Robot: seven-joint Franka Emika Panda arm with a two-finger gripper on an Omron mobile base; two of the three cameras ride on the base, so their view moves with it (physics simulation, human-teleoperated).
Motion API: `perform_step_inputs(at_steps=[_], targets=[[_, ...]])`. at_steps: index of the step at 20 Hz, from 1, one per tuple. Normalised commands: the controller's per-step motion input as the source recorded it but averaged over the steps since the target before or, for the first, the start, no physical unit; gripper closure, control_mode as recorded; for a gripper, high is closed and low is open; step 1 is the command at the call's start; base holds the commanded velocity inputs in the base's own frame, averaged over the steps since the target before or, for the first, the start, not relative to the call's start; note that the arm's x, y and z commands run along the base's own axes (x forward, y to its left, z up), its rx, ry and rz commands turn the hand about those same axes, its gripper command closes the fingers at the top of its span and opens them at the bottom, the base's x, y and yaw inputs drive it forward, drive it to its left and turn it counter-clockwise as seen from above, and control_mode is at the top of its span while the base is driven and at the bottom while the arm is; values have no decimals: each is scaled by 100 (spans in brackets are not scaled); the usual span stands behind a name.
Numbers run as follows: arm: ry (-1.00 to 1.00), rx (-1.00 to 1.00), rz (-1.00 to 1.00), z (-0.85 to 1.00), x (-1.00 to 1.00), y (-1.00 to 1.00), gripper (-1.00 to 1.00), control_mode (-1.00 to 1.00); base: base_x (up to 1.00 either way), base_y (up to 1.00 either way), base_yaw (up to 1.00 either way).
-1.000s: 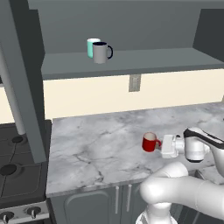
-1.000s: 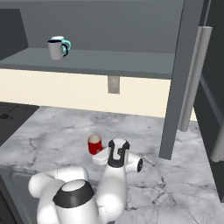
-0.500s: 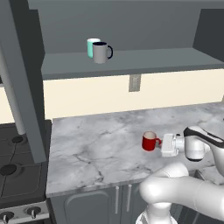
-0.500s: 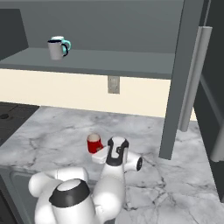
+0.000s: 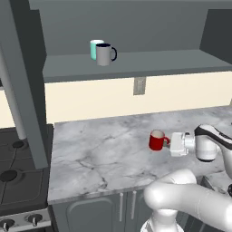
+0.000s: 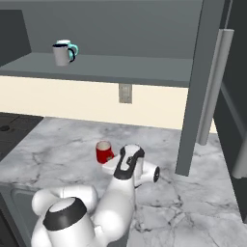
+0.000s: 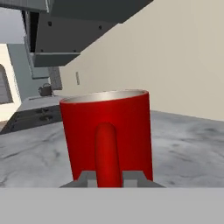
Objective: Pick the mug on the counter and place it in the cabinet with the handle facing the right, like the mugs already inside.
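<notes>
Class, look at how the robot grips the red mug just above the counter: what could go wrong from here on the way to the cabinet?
The jaws pinch only the thin handle of the red mug, so it may swivel or slip when lifted higher. The grey mug and teal mug already stand on the cabinet shelf, so a swing could knock them.

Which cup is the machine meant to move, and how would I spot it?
Find the wide white-grey marble counter under the dark grey wall cabinet. The small glossy red mug is held just above it, its red loop handle pinched in the tool. The grey mug and teal mug sit up on the shelf.
</notes>
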Motion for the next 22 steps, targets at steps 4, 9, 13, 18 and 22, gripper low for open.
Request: perform_step_inputs(at_steps=[4,9,13,18,22], targets=[[0,1,2,52,-8,0,100,-100,0,0,0],[-3,0,4,53,-16,2,100,-100,0,0,0],[-2,0,3,56,-21,6,100,-100,0,0,0],[-1,0,1,50,-22,16,100,-100,0,0,0],[0,0,0,48,-17,23,100,-100,0,0,0]])
